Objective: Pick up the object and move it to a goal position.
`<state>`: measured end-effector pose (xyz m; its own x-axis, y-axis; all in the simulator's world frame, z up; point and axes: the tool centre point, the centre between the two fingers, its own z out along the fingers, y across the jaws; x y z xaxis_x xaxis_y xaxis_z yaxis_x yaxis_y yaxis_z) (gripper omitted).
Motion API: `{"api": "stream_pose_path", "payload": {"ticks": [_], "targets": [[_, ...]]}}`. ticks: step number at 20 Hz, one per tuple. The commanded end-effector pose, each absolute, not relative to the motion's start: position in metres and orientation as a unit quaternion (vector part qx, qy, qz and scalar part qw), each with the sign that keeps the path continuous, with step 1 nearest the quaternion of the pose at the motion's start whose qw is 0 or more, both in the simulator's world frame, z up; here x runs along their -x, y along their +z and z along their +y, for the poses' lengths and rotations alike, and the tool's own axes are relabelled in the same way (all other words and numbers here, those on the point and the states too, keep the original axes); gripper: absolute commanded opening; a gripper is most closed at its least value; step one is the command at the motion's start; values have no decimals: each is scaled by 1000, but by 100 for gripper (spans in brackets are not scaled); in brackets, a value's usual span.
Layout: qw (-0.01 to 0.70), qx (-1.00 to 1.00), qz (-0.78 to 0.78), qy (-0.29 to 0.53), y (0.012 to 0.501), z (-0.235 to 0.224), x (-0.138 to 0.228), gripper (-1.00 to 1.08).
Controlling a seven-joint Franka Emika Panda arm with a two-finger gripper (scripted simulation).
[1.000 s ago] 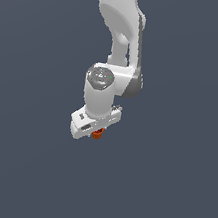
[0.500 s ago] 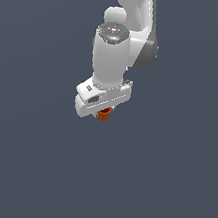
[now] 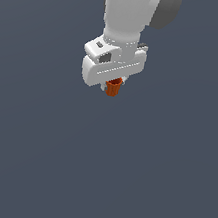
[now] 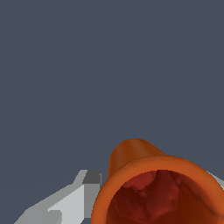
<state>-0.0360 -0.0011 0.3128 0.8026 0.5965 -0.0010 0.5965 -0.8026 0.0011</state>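
Note:
The small orange-red cup (image 3: 114, 87) hangs under my white gripper (image 3: 113, 85), high in the exterior view. The fingers are mostly hidden behind the gripper body; the cup sticks out below them. In the wrist view the cup (image 4: 148, 175) fills the near part of the picture, its round rim and dark red hollow facing the camera, with one grey-white finger (image 4: 72, 201) pressed beside it. The gripper is shut on the cup and holds it in the air.
A plain dark grey-blue surface (image 3: 98, 180) fills the background in both views. No other object and no goal marker shows.
The arm has risen in the exterior view and shifted slightly to that view's right, carrying the cup with it. The grip has not changed.

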Motion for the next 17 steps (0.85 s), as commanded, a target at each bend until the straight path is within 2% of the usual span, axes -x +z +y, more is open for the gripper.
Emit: {"api": "stream_pose_path", "payload": {"ticks": [1,9,17], "targets": [[0,-949,314,0,337,3,45,-100],[0,-949,314,0,391,11,63,-100],[0,-949,314,0,409,14,67,-100]]}}
